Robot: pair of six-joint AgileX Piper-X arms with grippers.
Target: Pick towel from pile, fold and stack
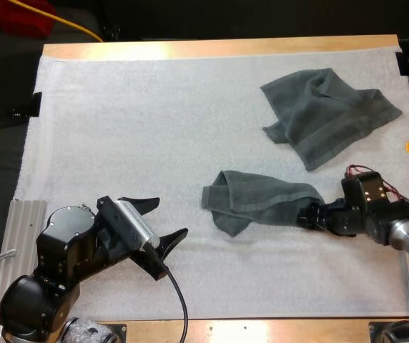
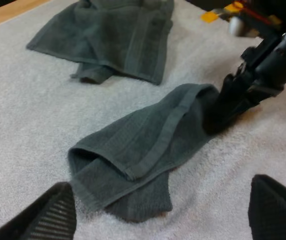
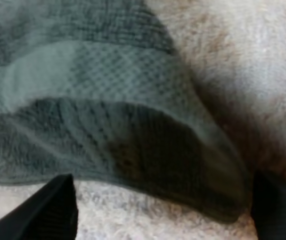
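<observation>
A wooden table [image 1: 219, 48] carries a white mat [image 1: 140, 128] that covers nearly all of it. On the mat we see two dark grey-green towels. The far towel [image 1: 329, 114] lies loosely spread and rumpled toward the mat's far right, well apart from both arms. The near towel [image 1: 258, 200] lies right of the mat's middle, bunched into a long shape with its left end doubled over on itself.

Our right tool [image 1: 307, 214] sits low at that towel's right end. In the right wrist view its fingers [image 3: 58, 210] stand wide apart, with the towel's hem lying on the mat just ahead of them, so they clamp nothing. Whether they touch the cloth we cannot tell.

Our left tool [image 1: 172, 216] is over bare mat at the near left, well apart from both towels. Its fingers [image 2: 48, 215] are spread and hold nothing, and it points toward the near towel's doubled end.
</observation>
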